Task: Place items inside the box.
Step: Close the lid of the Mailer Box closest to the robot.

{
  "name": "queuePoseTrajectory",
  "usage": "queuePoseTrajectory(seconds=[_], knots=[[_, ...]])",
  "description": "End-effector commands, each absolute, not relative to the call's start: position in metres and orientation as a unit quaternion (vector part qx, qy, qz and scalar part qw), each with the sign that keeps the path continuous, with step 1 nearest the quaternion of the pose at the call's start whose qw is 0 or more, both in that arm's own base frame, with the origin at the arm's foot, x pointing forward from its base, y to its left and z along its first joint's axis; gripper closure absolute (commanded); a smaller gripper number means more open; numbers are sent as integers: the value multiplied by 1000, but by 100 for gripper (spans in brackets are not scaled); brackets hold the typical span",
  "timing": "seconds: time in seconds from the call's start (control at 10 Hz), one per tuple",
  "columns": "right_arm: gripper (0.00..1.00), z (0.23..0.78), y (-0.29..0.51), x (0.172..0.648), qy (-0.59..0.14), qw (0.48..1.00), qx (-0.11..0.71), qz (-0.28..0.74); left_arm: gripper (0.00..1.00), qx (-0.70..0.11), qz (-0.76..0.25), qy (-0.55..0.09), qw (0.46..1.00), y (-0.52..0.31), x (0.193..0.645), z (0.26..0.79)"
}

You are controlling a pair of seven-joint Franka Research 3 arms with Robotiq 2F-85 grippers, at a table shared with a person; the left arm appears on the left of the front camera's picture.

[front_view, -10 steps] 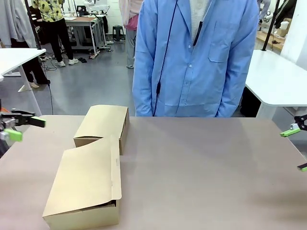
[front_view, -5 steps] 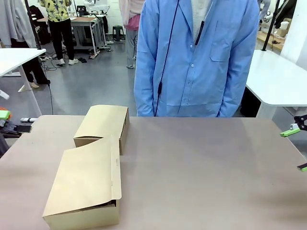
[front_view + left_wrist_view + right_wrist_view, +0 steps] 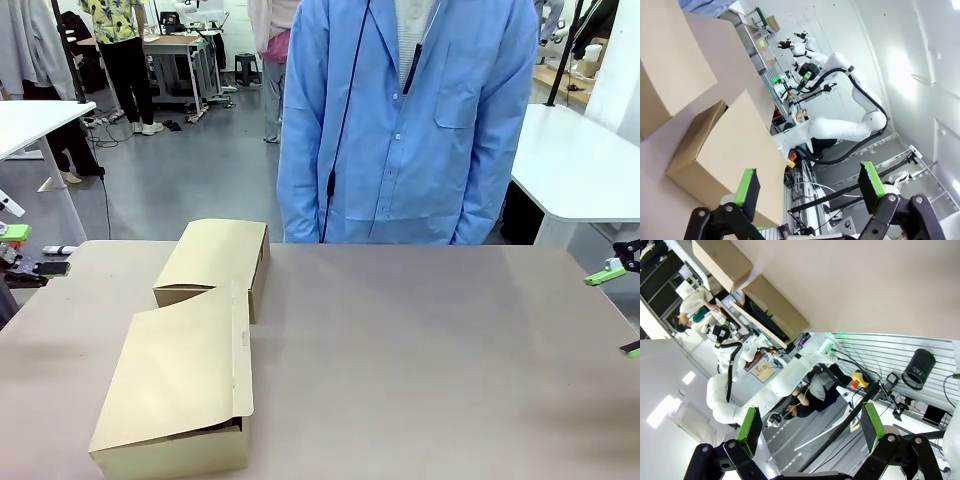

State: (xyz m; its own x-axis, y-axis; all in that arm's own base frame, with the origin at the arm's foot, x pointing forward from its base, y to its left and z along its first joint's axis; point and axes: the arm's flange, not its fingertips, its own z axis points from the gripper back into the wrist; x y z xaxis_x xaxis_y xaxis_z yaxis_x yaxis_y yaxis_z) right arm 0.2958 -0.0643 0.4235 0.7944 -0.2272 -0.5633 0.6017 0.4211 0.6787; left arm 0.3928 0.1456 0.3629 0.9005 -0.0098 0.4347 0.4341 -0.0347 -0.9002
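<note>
**Fingers spread wide, nothing held**

Fingers of both grippers stand wide apart and empty. Left gripper hangs off the table's left edge, well left of the box; right gripper sits far to its right. That box lies lid down near the front-left table corner, the smaller box just behind it. A person in a blue coat stands beyond.

The front view looks from the robot's near edge across the table toward the person at the far side. Each wrist view looks out between its own green-padded fingers, rolled sideways, from well off the table. All three views share the table and the two cardboard boxes at its left.
</note>
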Motion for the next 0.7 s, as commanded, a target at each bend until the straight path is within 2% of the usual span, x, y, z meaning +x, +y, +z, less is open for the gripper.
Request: queuePoseTrajectory(seconds=[0.0,0.6], knots=[[0,427,-65,295,199,818,477,-254,0,-701,-178,-155,673,144,385,363],[0,427,-65,295,199,818,477,-254,0,-701,-178,-155,673,144,385,363]])
